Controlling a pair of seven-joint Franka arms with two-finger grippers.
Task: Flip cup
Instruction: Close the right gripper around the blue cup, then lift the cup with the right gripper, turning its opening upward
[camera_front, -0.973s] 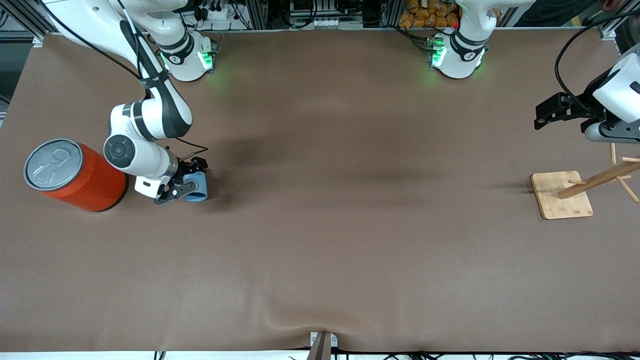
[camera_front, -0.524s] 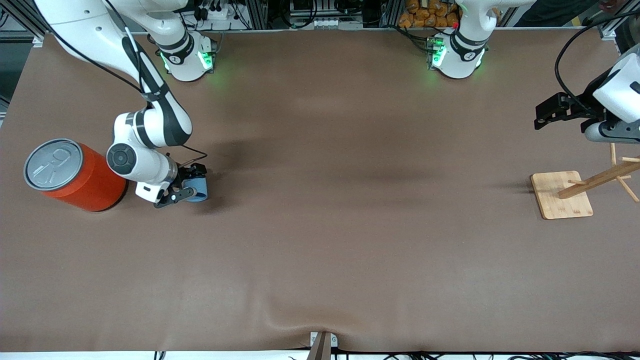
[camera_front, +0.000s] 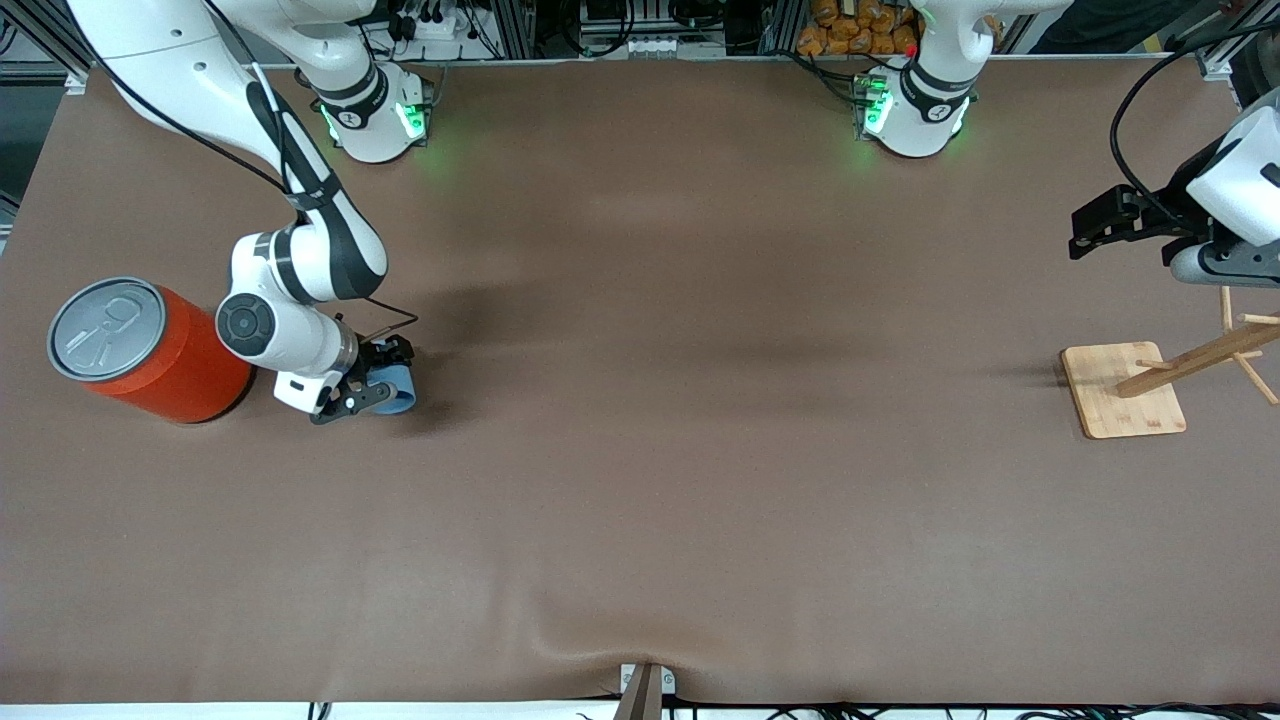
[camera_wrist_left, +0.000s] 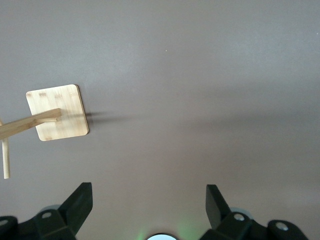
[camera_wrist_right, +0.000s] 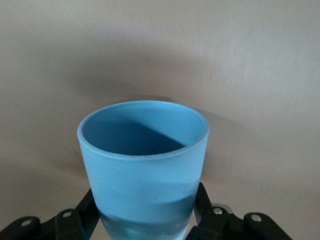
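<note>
Right pincer grips the small blue cup low over the tabletop

The right pincer (camera_front: 372, 383) is closed on the light-blue cup (camera_front: 395, 385), its fingers (camera_wrist_right: 85, 212) pressing both sides near the base, mouth pointing toward the wrist, just above the brown tabletop (camera_front: 700, 480) beside the orange can (camera_front: 150, 350). The tumbler looks light, stiff and smooth, so a grip low on the tapered wall could slip; firm squeeze advised. Toward the other end, the left pincer (camera_front: 1120, 220) waits spread wide and empty over the tabletop near the wooden stand (camera_front: 1125, 390).
</note>
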